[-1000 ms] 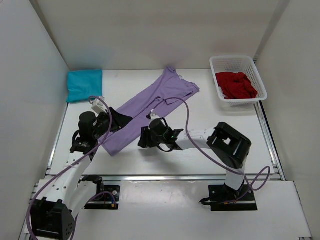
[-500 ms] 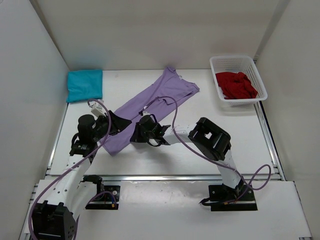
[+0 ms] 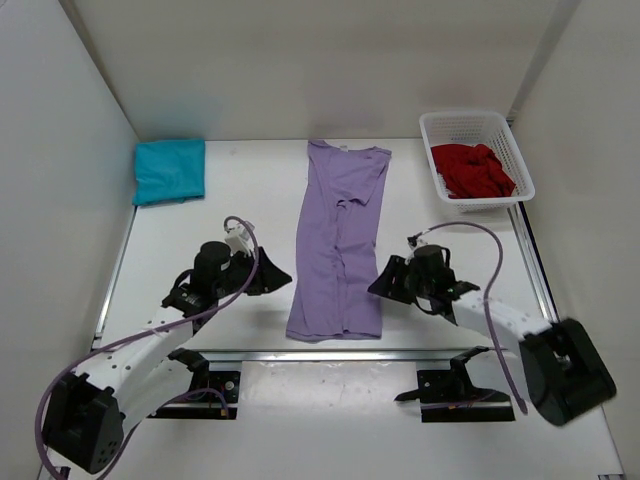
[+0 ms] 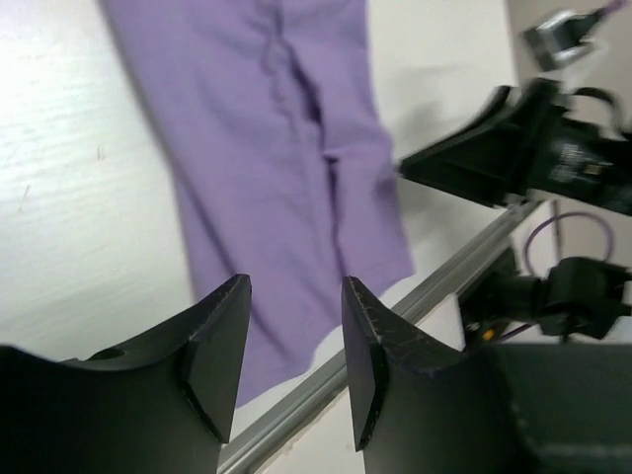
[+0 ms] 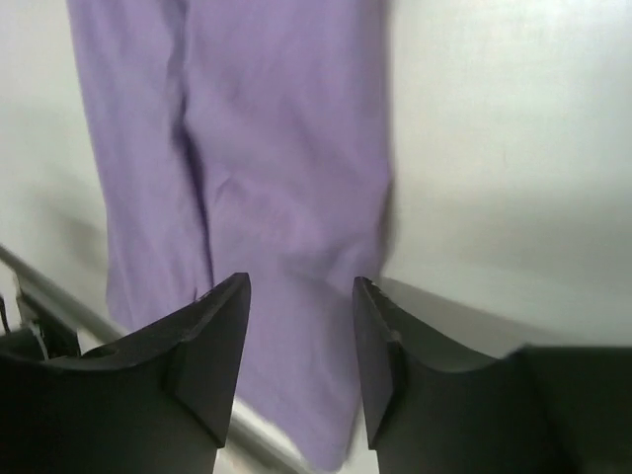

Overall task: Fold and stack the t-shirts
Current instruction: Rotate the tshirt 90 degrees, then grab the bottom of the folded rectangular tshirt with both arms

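Observation:
The pale lavender t-shirt (image 3: 338,245) lies flat as a long narrow strip down the middle of the table, collar at the far end and hem by the near edge. My left gripper (image 3: 277,276) is open and empty just left of its lower part. My right gripper (image 3: 376,286) is open and empty just right of it. The left wrist view shows the shirt (image 4: 267,148) beyond the open gripper (image 4: 296,286). The right wrist view shows it (image 5: 267,148) beyond the open gripper (image 5: 301,286). The teal t-shirt (image 3: 168,170) lies folded at the far left. The dark red t-shirt (image 3: 475,172) is bunched in the basket.
A white mesh basket (image 3: 478,116) stands at the far right corner. A metal rail (image 3: 330,352) runs along the table's near edge, just below the shirt's hem. White walls close in the left, right and back. The right arm (image 4: 513,158) shows in the left wrist view.
The lavender shirt lay diagonally with both grippers at its lower end. Now it lies straight, and both grippers have let go and moved apart to its sides.

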You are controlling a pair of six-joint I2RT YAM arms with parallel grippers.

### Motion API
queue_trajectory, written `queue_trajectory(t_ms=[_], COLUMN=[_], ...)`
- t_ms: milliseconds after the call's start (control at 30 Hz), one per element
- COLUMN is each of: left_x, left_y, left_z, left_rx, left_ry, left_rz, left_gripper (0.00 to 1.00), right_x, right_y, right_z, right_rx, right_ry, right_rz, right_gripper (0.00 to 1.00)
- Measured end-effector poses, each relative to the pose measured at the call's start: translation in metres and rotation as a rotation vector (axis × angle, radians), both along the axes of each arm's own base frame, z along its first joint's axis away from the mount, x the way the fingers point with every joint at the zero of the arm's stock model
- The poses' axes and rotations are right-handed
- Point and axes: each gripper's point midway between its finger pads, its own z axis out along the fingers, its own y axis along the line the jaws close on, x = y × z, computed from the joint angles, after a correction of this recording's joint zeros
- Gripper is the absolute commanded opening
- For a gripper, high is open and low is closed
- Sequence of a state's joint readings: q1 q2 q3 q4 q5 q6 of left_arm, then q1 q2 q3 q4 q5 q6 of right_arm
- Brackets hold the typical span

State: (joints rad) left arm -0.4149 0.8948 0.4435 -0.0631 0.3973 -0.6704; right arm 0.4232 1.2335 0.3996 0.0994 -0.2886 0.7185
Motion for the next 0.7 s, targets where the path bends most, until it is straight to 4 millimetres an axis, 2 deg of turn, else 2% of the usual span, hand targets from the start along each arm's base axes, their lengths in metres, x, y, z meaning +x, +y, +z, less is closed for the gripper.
queue_trajectory(t_ms=[67, 200, 333, 467, 533, 633, 700], left_x=[-0.010, -0.033, -0.063, -0.079, -0.083, -0.083, -0.084], left_y=[-0.002, 0.000, -0.001, 0.007, 0.008, -0.002, -0.008], left_z=[-0.010, -0.037, -0.073, -0.101, -0.109, -0.110, -0.111], left_rx=[0.051, 0.162, 0.266, 0.326, 0.346, 0.333, 0.320], left_ry=[0.003, 0.033, 0.105, 0.183, 0.212, 0.207, 0.206], left_rz=[-0.021, -0.055, -0.131, -0.155, -0.163, -0.193, -0.207], left_gripper=[0.55, 0.59, 0.63, 0.65, 0.65, 0.62, 0.58], right_x=[-0.020, -0.042, -0.080, -0.115, -0.119, -0.120, -0.121], right_y=[-0.008, -0.016, -0.017, -0.018, -0.017, -0.015, -0.012], right_z=[0.007, 0.025, 0.007, -0.015, -0.017, -0.018, -0.018], right_rx=[-0.003, 0.030, 0.028, -0.004, 0.010, 0.030, 0.036], right_ry=[-0.014, -0.072, -0.003, 0.102, 0.122, 0.137, 0.138], right_rz=[0.016, 0.020, 0.049, 0.096, 0.095, 0.086, 0.092], right_gripper=[0.45, 0.41, 0.41, 0.40, 0.40, 0.39, 0.26])
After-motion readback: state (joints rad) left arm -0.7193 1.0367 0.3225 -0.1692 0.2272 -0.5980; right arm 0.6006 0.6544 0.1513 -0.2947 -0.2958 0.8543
